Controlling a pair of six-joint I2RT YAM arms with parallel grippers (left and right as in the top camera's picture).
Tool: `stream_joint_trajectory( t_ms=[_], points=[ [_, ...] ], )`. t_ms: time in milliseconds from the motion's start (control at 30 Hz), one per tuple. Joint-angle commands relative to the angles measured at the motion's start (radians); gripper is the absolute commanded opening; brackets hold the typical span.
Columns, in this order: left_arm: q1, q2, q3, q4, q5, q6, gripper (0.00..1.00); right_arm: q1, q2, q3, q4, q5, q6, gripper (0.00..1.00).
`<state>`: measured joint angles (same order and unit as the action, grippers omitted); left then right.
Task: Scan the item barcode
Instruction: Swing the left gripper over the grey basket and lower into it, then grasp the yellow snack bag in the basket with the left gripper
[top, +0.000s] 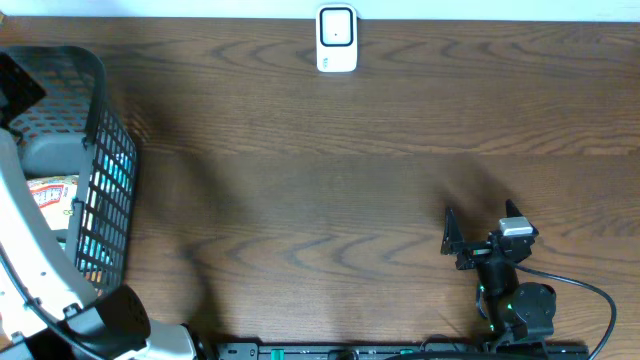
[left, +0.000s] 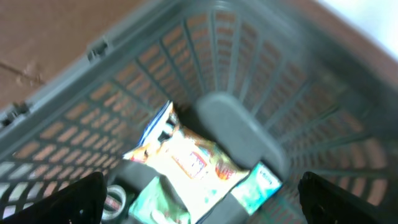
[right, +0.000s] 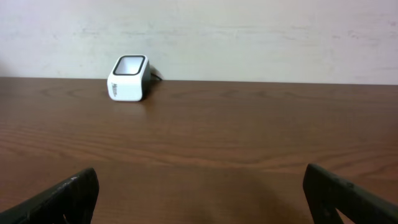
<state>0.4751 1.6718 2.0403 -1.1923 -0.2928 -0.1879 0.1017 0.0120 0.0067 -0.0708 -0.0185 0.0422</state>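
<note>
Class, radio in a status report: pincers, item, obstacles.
Left pincer open above basket. Right pincer open, empty. Snack packet lying in basket, untouched. Nothing blocking scanner.

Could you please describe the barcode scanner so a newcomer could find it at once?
On the brown wooden table, look to the far edge by the pale wall, roughly midway along. There stands the barcode scanner, a small white box with a dark window on its face. It stands far from the grey mesh basket at the left end, and is much smaller.
</note>
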Motion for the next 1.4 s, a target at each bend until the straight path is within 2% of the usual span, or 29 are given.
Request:
stream_joint_trajectory(
  t_ms=[0, 133, 333, 400, 533, 833, 1133, 1367],
  points=[
    [0.002, 0.008, -0.007, -0.025, -0.031, -0.028, 0.97, 0.007, -0.006, -0.001, -0.005, 0.001, 0.013, 0.99],
    [0.026, 0.032, -0.022, -0.027, -0.031, -0.046, 0.98, 0.007, -0.006, -0.001, -0.005, 0.001, 0.013, 0.99],
    [0.111, 0.101, -0.027, -0.113, -0.030, -0.272, 0.98, 0.007, -0.006, -0.001, -0.005, 0.001, 0.013, 0.99],
    [0.137, 0.137, -0.027, -0.136, -0.029, -0.309, 0.98, 0.007, -0.006, -0.001, -0.005, 0.001, 0.013, 0.99],
    [0.152, 0.200, -0.027, -0.173, -0.016, -0.307, 0.98, 0.007, -0.006, -0.001, -0.005, 0.001, 0.013, 0.99],
    [0.151, 0.355, -0.027, -0.207, 0.180, -0.308, 0.98, 0.007, -0.006, -0.001, -0.005, 0.001, 0.013, 0.99],
    [0.148, 0.518, -0.028, -0.252, 0.176, -0.353, 0.98, 0.007, -0.006, -0.001, -0.005, 0.001, 0.013, 0.99],
    [0.145, 0.581, -0.028, -0.240, 0.163, -0.354, 0.98, 0.007, -0.006, -0.001, -0.005, 0.001, 0.013, 0.99]
  ],
)
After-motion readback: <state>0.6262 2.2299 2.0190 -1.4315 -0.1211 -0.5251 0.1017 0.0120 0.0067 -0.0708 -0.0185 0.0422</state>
